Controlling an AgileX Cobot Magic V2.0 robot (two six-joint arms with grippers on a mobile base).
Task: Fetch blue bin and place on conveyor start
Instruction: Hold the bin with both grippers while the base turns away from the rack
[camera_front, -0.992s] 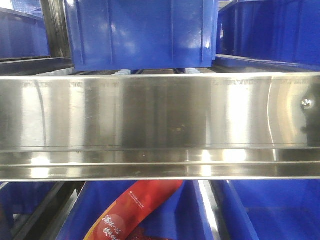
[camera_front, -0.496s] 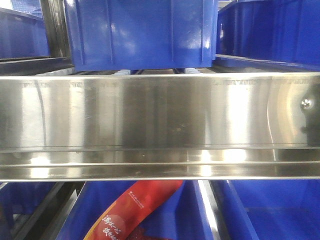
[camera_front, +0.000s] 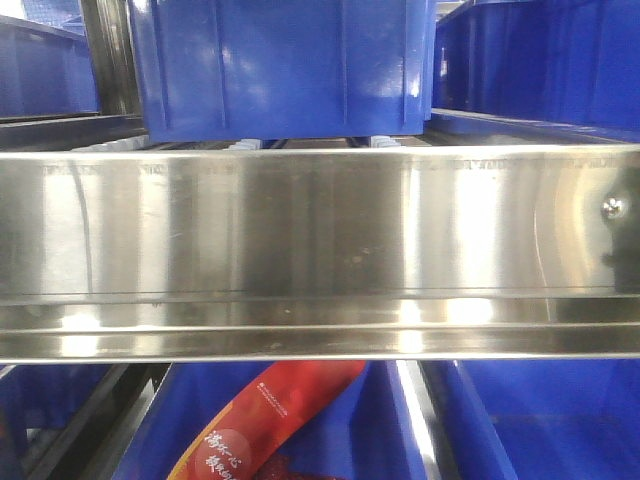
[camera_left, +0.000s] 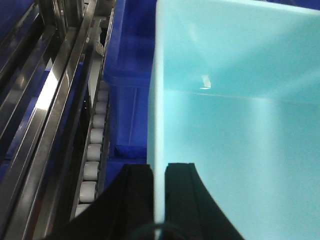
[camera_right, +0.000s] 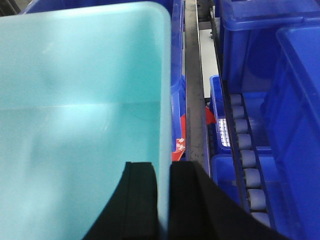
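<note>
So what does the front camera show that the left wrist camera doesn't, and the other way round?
Only the front camera: a broad stainless-steel shelf rail across the middle, and a red printed packet below it, seemingly lying in a crate.

Only the left wrist camera: the pale aqua blue bin, the left gripper with its black fingers on either side of the bin's wall, and a row of white rollers.

Both: royal-blue crates and shiny steel racking. The front camera shows no arm or gripper.
</note>
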